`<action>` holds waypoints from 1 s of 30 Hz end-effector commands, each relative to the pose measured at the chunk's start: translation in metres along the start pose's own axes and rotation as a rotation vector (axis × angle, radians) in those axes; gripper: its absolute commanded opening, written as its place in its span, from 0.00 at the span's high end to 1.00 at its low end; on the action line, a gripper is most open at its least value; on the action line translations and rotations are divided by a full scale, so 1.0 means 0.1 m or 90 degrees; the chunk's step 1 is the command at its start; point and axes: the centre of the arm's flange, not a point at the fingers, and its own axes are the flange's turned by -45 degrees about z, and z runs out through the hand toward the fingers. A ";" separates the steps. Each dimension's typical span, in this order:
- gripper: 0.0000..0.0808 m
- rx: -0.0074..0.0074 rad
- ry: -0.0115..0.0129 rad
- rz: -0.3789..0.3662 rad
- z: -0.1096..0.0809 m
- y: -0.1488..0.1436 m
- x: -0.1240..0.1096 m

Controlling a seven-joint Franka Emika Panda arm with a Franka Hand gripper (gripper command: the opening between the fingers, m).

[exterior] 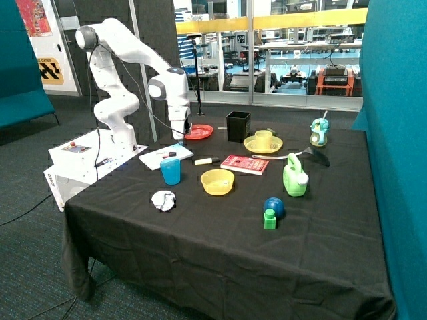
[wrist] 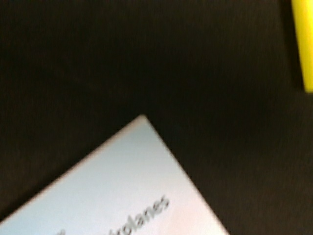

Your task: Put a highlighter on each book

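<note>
The white book point(exterior: 160, 159) with the light blue cover lies near the robot's base. A short, dark, pen-like thing with a reddish end point(exterior: 168, 155) rests on it. The wrist view shows one corner of this book point(wrist: 132, 186) on the black cloth. A yellow highlighter point(exterior: 205, 161) lies on the cloth between the two books, and it also shows at the edge of the wrist view point(wrist: 307, 44). The red book point(exterior: 244, 164) lies flat with nothing on it. My gripper point(exterior: 181, 135) hangs just above the white book's far corner, holding nothing that I can see.
A blue cup point(exterior: 171, 171), a yellow bowl point(exterior: 217, 181) and a crumpled white thing point(exterior: 163, 200) sit in front of the books. Behind them are a red plate point(exterior: 199, 131), a black box point(exterior: 238, 125) and a yellow plate with a cup point(exterior: 263, 142). A green watering can point(exterior: 294, 177) stands to the right of the red book.
</note>
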 end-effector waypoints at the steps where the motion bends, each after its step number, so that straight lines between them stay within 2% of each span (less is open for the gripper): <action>1: 0.51 0.0019 -0.0007 -0.007 -0.08 0.14 0.31; 6: 0.47 0.0019 -0.0007 -0.011 -0.09 0.21 0.42; 11: 0.50 0.0019 -0.0006 -0.016 -0.08 0.28 0.51; 12: 0.48 0.0019 -0.0006 -0.017 -0.08 0.29 0.52; 20: 0.54 0.0019 -0.0007 -0.010 -0.03 0.40 0.60; 30: 0.48 0.0019 -0.0007 -0.014 0.09 0.53 0.67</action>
